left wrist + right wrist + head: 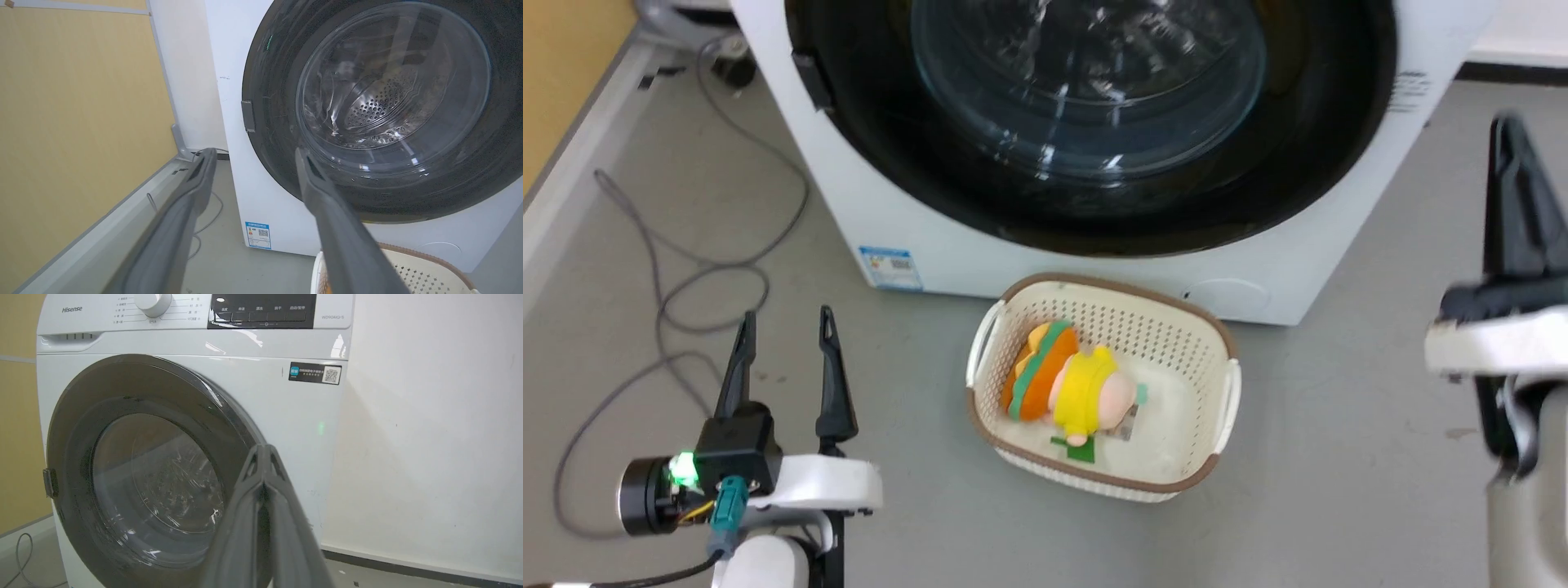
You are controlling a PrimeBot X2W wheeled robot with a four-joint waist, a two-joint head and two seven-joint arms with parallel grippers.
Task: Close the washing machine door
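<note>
Ahead, one washing machine door (1086, 106); left fingers (739, 363) apart, right fingers (245, 514) pressed together.

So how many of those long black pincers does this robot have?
2. The left tool is at the head view's lower left, open and empty. The right tool is at that view's right edge, shut on nothing. Both point toward the washing machine.

A grey floor (1339, 457) is seen low in the head view, with a cable (719, 265) looped at left. A tan wall (81, 122) edged by pale skirting (102, 232) is shown left in the left wrist view, a white wall (429, 437) with dark baseboard (408, 566) right in the right wrist view.
</note>
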